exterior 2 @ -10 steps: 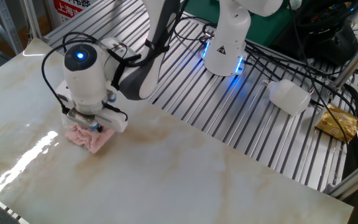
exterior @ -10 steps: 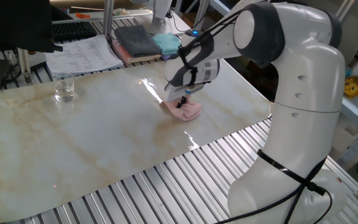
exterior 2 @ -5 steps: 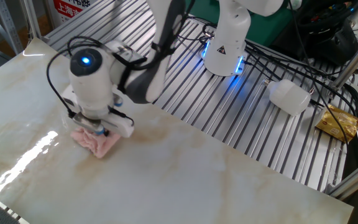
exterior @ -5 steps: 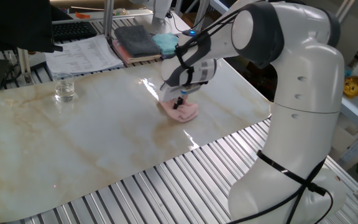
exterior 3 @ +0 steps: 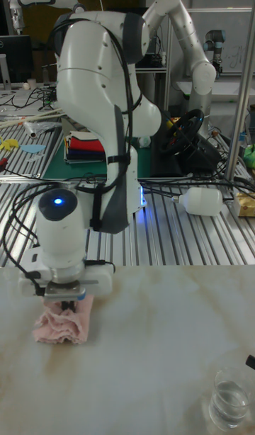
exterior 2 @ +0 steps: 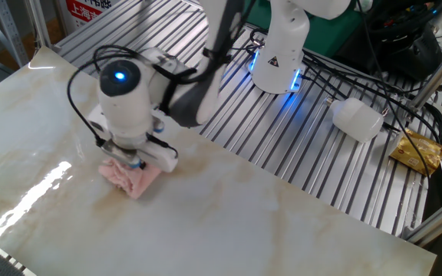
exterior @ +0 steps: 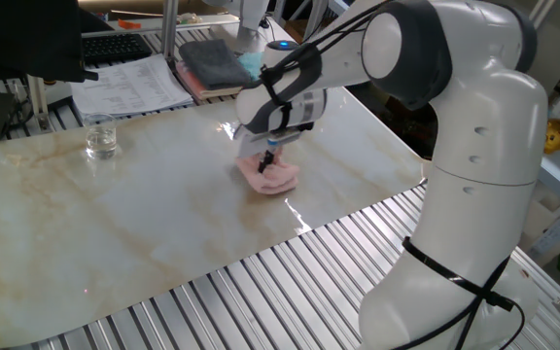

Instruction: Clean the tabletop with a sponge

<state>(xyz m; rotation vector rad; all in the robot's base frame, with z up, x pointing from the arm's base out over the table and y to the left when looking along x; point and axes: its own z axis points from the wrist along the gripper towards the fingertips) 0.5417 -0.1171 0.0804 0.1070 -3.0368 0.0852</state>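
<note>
One crumpled cloth [exterior: 268, 175] lies flat on the tabletop [exterior: 115, 224], pinched by the tool [exterior: 270, 160].

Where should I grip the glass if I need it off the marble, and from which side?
Take the glass around its upright wall near the rim, coming straight down from above. It stands upright and alone on the tabletop, well apart from the cloth under the gripper, so either side looks free, judging by these views.

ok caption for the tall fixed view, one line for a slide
Claw pressing the pink cloth onto the marble tabletop, glass nearby.
</note>
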